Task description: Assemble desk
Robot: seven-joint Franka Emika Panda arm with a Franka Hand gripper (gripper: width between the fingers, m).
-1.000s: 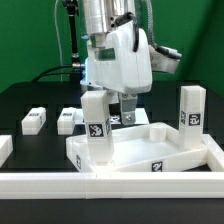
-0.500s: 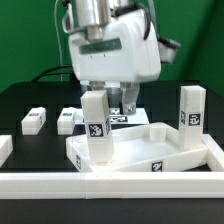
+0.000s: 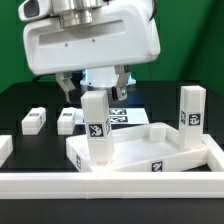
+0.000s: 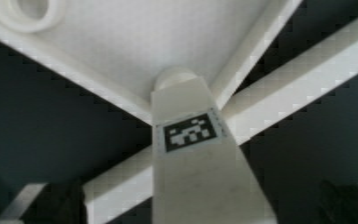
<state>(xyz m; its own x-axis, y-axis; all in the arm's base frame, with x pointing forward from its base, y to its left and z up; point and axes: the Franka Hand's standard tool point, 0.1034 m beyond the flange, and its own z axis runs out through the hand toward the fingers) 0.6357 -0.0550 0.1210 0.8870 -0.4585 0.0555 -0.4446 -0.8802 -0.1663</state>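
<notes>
The white desk top [image 3: 150,152] lies open side up behind the front rail. One white leg [image 3: 95,125] stands upright in its corner on the exterior view's left, tag facing the camera. My gripper [image 3: 93,90] hangs just above this leg, open, with a finger on either side of the leg's top and not touching it. In the wrist view the leg [image 4: 197,150] fills the middle, between the dark fingertips [image 4: 30,205], with the desk top [image 4: 105,50] beneath. A second leg [image 3: 190,108] stands upright at the exterior view's right. Two more legs [image 3: 33,120] [image 3: 67,120] lie at its left.
A long white border rail [image 3: 110,182] runs along the front and another piece [image 3: 5,148] sits at the exterior view's left. The marker board [image 3: 122,117] lies behind the desk top. The table is black, with a green backdrop behind.
My gripper has risen and come towards the camera, from low behind the standing leg to just above its top. The leg and the other parts have not moved.
</notes>
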